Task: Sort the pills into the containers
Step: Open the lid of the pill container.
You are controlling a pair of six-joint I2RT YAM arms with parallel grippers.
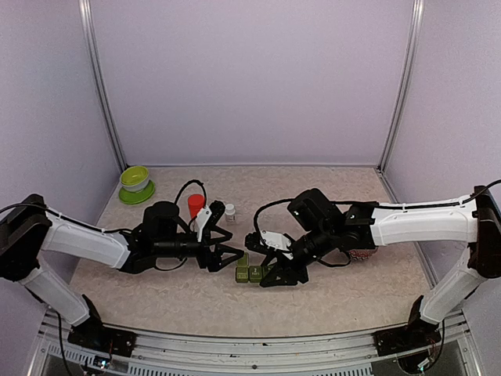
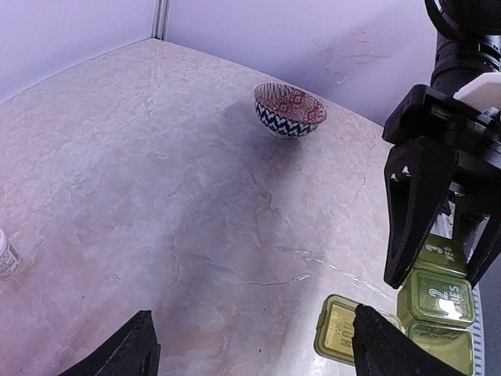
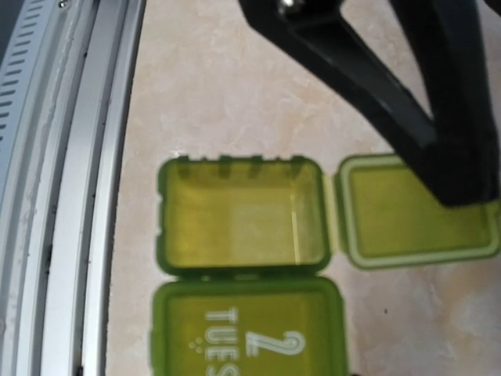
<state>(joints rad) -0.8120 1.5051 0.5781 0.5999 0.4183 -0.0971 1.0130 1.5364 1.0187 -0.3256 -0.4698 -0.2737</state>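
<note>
My left pincer [image 1: 232,254] hangs well above the table just left of the containers [image 1: 254,273], fingers spread wide and clamped on nothing. Those three joined green boxes lie on the table [image 1: 337,305] near its middle, a little toward the near edge. My right pincer [image 1: 275,276] is over their right end, fingers partly apart, and it grips the box there. One box stands open, its lid [image 3: 415,207] flipped flat beside it; the neighbouring box [image 3: 250,337] is shut and reads 2 TUES. A red cup [image 1: 196,205] and small bottle [image 1: 230,210] stand just beyond my left pincer; a patterned bowl [image 2: 290,110] sits further right
</note>
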